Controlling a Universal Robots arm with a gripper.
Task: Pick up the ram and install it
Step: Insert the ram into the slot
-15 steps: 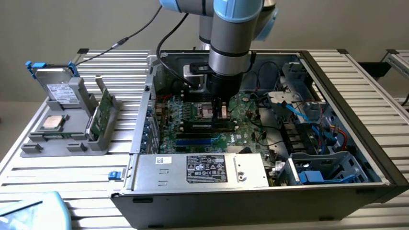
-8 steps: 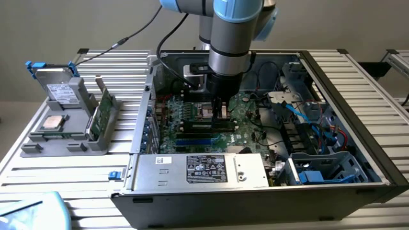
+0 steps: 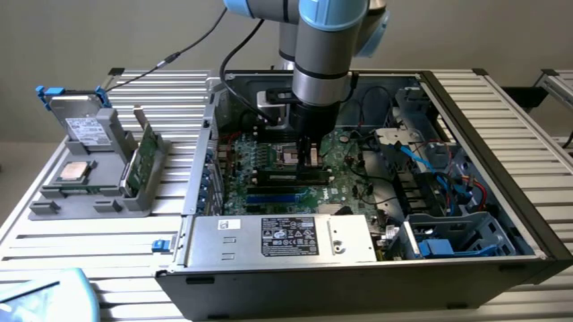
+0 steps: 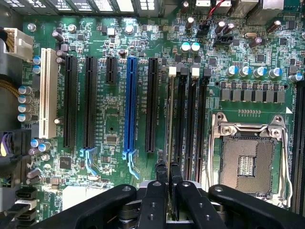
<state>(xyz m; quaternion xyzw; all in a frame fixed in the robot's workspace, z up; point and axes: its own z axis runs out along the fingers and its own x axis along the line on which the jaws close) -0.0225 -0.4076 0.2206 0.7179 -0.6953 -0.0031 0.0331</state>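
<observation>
green and thin, the ram (image 4: 169,143) is sitting edge-on between the two black fingers (image 4: 161,172) of the gripper (image 4: 168,171), which are pinching it in a narrow hold. it is hanging right over the long black memory slots (image 4: 190,124) on the motherboard (image 4: 109,119), just beside the open processor socket (image 4: 248,157).

things could be going wrong if the stick is leaning or sitting a bit off the slot line. then a push may be bending it or scraping the board. the white clips (image 4: 172,71) at the slot ends could be blocking it too, and it is hard to tell if they are standing open. the thin hold could also be slipping.

the wrist view is showing how the ram is lining up with the slots. the exterior view is showing the arm (image 3: 318,60) reaching down into the computer case (image 3: 501,134). it is also showing a grey holder (image 3: 98,194) at nine o'clock from the case, with another green board (image 3: 143,161) standing in it.
</observation>
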